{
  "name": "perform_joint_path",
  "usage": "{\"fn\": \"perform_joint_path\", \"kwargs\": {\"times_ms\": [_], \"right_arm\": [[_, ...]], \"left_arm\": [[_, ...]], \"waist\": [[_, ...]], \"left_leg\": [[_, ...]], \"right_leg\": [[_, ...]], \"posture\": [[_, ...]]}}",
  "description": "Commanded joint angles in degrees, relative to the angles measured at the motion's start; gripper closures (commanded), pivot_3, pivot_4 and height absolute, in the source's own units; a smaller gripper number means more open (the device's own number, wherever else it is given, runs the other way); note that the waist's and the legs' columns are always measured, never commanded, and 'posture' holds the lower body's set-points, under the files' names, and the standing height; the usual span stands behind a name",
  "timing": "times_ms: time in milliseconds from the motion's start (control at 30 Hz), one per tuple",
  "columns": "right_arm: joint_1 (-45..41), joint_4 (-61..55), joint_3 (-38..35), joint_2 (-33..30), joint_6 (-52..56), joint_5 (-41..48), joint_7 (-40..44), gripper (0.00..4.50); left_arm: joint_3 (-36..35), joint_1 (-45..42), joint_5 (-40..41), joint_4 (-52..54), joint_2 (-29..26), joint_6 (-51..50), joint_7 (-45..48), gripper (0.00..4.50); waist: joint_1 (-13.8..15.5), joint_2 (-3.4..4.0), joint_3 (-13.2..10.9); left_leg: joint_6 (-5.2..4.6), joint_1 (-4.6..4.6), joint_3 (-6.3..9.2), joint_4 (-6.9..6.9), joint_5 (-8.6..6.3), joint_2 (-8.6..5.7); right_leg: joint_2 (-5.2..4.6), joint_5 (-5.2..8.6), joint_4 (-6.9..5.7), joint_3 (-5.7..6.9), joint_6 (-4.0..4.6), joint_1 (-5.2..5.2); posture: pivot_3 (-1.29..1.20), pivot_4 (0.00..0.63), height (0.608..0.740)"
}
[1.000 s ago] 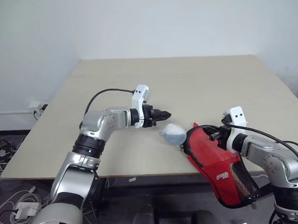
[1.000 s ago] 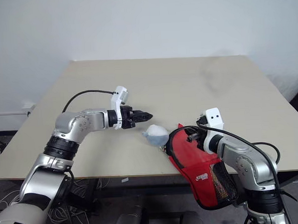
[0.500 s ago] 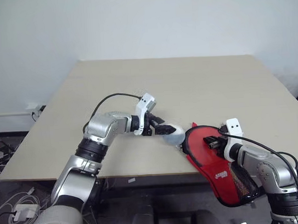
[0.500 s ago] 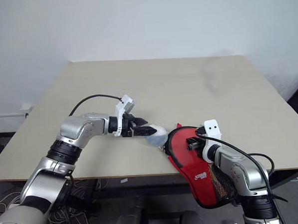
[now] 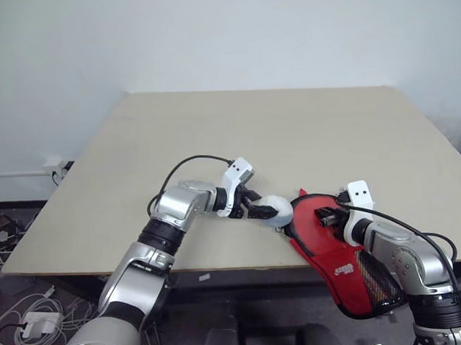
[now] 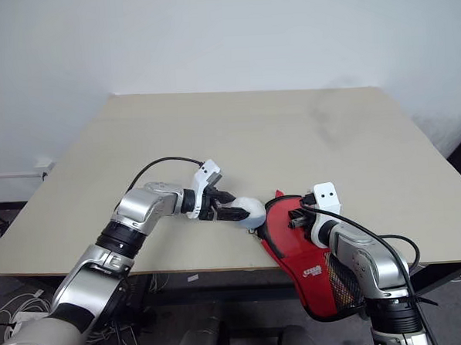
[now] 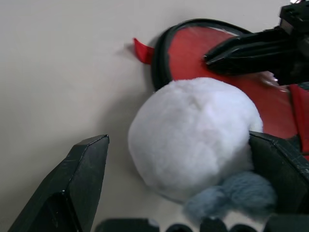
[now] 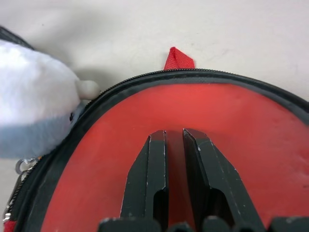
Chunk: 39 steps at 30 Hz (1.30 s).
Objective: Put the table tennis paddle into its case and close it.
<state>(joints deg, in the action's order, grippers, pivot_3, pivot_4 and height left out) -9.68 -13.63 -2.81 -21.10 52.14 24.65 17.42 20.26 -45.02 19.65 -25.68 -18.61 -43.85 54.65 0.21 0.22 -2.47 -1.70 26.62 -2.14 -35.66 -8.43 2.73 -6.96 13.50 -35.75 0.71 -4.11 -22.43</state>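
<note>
Case (image 5: 335,248) under right hand (image 5: 323,215)

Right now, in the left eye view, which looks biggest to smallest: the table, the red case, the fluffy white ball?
1. The table, by far the largest.
2. The red case, hanging partly over the table's near edge.
3. The fluffy white ball, smallest, between the left gripper's open fingers.

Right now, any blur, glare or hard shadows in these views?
Left wrist view: the white plush ball is soft, the black fingers of the left pincer look sharper; a faint shadow lies on the table. Right wrist view: fingers of the right pincer crisp on the red surface of the case, no glare. Left eye view: even light, no hard shadows.
</note>
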Motion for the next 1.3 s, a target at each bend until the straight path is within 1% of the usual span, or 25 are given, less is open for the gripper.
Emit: {"fn": "perform_joint_path", "kwargs": {"times_ms": [33,100,233,300,400,533,667,867,1067,1300], "right_arm": [[-0.5,0.6,-0.2,0.2,0.3,-0.7,-0.4,3.89],[-0.3,0.3,0.2,0.0,0.6,-0.8,-0.2,3.89],[0.3,1.3,2.9,-1.6,3.2,-2.5,-0.3,3.89],[0.6,2.1,4.1,-2.2,4.2,-3.3,0.0,3.89],[0.6,3.4,4.8,-2.3,6.0,-3.8,-0.3,3.89],[0.4,5.0,6.6,-2.7,8.3,-4.8,-0.4,3.89],[-0.5,6.3,5.6,-1.5,10.3,-4.4,-0.9,3.89],[-1.8,7.0,4.5,-0.7,11.3,-4.7,-1.0,3.89],[-1.4,5.8,5.1,-0.4,11.1,-4.8,-0.9,3.89],[-0.6,4.3,5.4,0.3,10.8,-5.2,-0.9,3.89]], "left_arm": [[-1.4,-1.3,-1.5,-2.9,1.7,0.5,-0.5,0.39],[-1.9,-1.4,-1.8,-3.6,2.2,1.1,0.4,0.9],[-2.7,-2.2,-2.4,-4.7,3.1,1.5,0.7,2.26],[-2.3,-2.8,-3.7,-5.7,3.4,2.6,0.0,2.9],[-3.3,-4.6,-5.6,-8.9,4.4,4.6,-2.6,3.7],[-6.5,-8.3,-6.1,-14.6,5.3,7.2,-5.2,3.7],[-9.4,-12.1,-6.6,-20.5,6.3,9.5,-7.3,3.7],[-14.2,-19.2,-7.4,-30.6,8.4,17.9,-11.3,3.7],[-15.1,-24.7,-10.7,-39.2,11.8,26.4,-13.7,3.7],[-17.0,-29.7,-13.9,-47.7,17.7,32.6,-23.1,3.7]], "waist": [[0.0,-0.01,0.0],[0.0,-0.02,0.0],[0.0,-0.07,0.1],[0.0,-0.18,0.1],[0.1,-0.35,0.2],[0.0,-0.6,0.4],[0.0,-0.7,0.4],[0.0,-0.92,0.6],[-0.1,-0.92,0.6],[0.0,-0.94,0.6]], "left_leg": [[0.0,0.0,0.0,-0.02,0.0,0.0],[-0.01,0.0,0.02,-0.07,0.0,0.0],[-0.01,0.0,0.03,-0.08,-0.01,0.0],[-0.01,-0.02,0.04,-0.09,-0.01,0.0],[-0.01,-0.03,0.06,-0.09,-0.01,0.0],[-0.02,-0.05,0.09,-0.13,-0.01,0.01],[-0.01,-0.05,0.1,-0.13,-0.01,0.05],[-0.01,-0.06,0.1,-0.13,-0.02,0.06],[-0.01,-0.06,0.09,-0.13,-0.02,0.07],[-0.01,-0.05,0.09,-0.14,-0.02,0.07]], "right_leg": [[0.0,0.0,0.0,0.0,0.0,0.01],[0.0,0.0,-0.03,0.01,-0.01,0.02],[0.0,0.01,-0.03,0.02,-0.01,0.04],[0.0,0.01,-0.03,0.02,-0.01,0.05],[0.0,0.01,-0.02,0.07,-0.01,0.11],[0.0,0.02,-0.03,0.09,-0.03,0.13],[0.02,0.02,-0.04,0.1,-0.03,0.12],[0.03,0.02,-0.04,0.12,-0.04,0.13],[0.04,0.01,-0.04,0.11,-0.03,0.11],[0.03,0.03,-0.04,0.11,-0.07,0.11]], "posture": [[0.0,0.0,0.715],[0.0,0.0,0.715],[0.0,0.0,0.715],[0.0,0.0,0.715],[0.0,0.0,0.715],[0.0,0.0,0.715],[0.0,0.0,0.715],[0.0,0.0,0.715],[0.0,0.0,0.715],[0.0,0.0,0.715]]}}
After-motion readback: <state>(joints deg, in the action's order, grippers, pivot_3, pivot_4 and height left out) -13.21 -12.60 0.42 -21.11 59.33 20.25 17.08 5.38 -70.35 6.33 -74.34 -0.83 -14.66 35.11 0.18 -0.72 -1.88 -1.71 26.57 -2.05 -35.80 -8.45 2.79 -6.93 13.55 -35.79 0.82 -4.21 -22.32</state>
